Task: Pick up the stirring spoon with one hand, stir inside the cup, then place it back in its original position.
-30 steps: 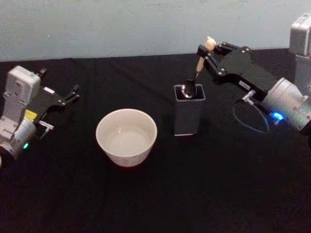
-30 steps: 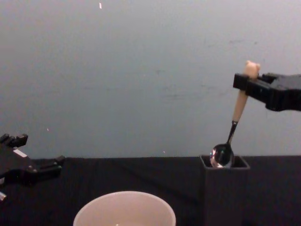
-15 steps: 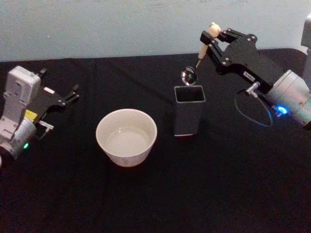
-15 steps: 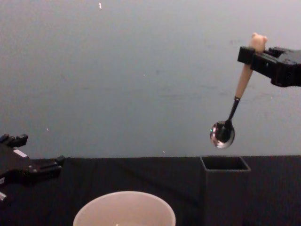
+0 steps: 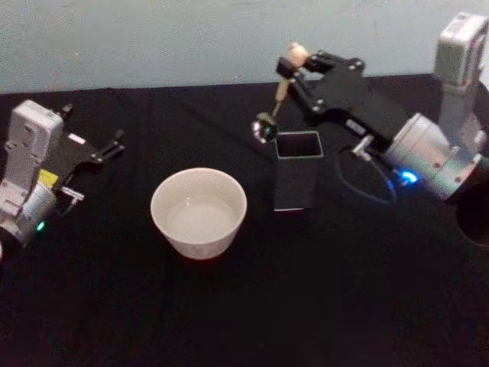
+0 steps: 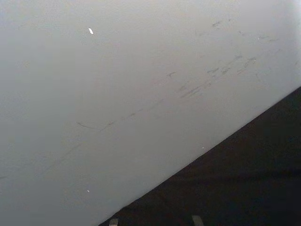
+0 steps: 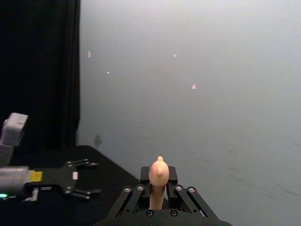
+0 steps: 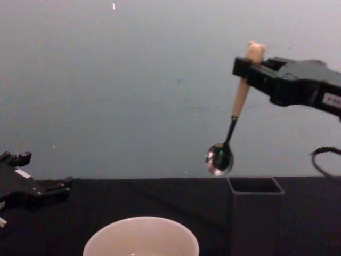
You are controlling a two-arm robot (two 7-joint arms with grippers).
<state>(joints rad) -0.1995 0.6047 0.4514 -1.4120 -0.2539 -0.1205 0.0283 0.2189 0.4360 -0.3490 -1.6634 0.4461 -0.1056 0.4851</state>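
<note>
A black-draped bench (image 5: 244,313) runs to a pale wall along its far edge. The right gripper (image 5: 286,70) reaches in from the bench's right side toward the far edge, raised well above the cloth, its fingers clamped on the tan handle of the stirring spoon (image 5: 276,98) just under the small knobby figure. The right wrist view shows that figure standing up between the two closed fingers of the gripper (image 7: 159,186).

The left gripper (image 5: 93,128) rests low near the bench's left edge, its fingers spread apart and holding nothing, well apart from the other things.

The cream-white cup (image 5: 191,248) stands upright near the middle of the bench. Just to its right, a little nearer the far edge, stands the dark grey square holder (image 5: 296,183), upright and apart from the cup.

From the chest, the spoon (image 8: 238,104) hangs tilted in the air from the right gripper (image 8: 242,68), handle up and bowl down. Its shiny round bowl hangs just above and to the left of the holder (image 8: 254,218), clear of the rim, and high above the cup (image 8: 141,237).
</note>
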